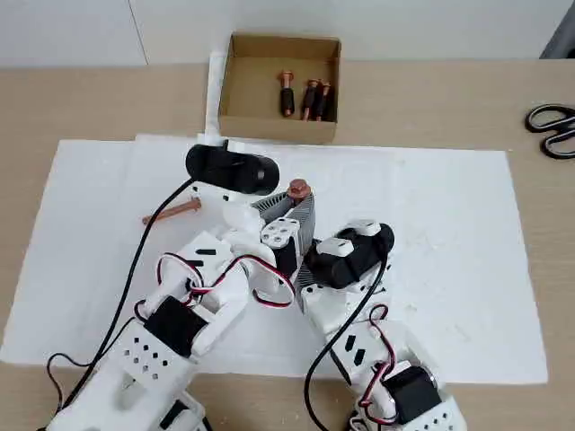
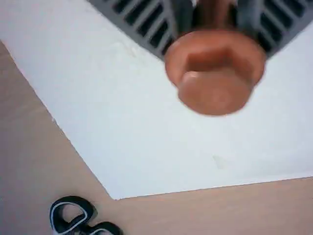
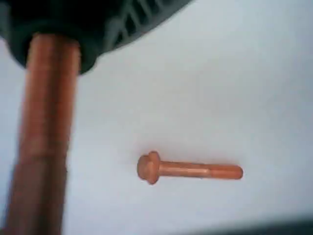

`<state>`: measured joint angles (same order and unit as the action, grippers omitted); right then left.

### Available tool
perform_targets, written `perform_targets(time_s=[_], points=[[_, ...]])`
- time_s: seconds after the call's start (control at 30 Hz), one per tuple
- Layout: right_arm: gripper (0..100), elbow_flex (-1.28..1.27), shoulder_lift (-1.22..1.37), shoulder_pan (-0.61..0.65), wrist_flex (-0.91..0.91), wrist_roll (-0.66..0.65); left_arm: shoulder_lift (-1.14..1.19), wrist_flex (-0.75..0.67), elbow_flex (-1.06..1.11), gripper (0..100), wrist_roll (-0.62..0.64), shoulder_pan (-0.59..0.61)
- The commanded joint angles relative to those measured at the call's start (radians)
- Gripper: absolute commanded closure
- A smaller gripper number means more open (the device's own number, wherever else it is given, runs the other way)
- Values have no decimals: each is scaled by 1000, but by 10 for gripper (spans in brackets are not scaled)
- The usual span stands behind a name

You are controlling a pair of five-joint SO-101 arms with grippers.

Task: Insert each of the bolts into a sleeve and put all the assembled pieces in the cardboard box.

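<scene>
My left gripper (image 1: 294,214) is shut on a copper bolt (image 1: 297,189) just below its flanged head (image 2: 215,73), above the middle of the white paper. The bolt's tip is at the mouth of a black sleeve (image 3: 19,39), and my right gripper (image 1: 304,262) is shut on that sleeve, close under the left one. Much of this gripper is hidden by the left arm in the high view. A loose bolt (image 1: 171,213) lies flat on the paper to the left (image 3: 188,170). The cardboard box (image 1: 235,85) at the back holds three assembled pieces (image 1: 305,97).
White paper (image 1: 449,251) covers most of the wooden table. Black-handled scissors (image 1: 552,128) lie on the bare wood at the far right (image 2: 80,220). The left arm's black cable (image 1: 135,260) trails across the paper near the loose bolt.
</scene>
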<state>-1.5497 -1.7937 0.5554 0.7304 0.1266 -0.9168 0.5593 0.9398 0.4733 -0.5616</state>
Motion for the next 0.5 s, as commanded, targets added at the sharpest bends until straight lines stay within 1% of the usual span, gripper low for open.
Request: perform_targets(time_s=[0.0, 0.17, 0.23, 0.37, 0.47], points=[[995, 12, -18, 1, -24, 5, -17, -5, -5, 994, 2, -3], [995, 11, -18, -1, -24, 5, -17, 0, -5, 994, 2, -3], [995, 11, -18, -1, -24, 5, -17, 5, -4, 994, -21, -3], [995, 11, -19, 1, -24, 5, -17, 41, -4, 994, -32, -3], [995, 11, -19, 1, -24, 5, -17, 43, -4, 994, -32, -5]])
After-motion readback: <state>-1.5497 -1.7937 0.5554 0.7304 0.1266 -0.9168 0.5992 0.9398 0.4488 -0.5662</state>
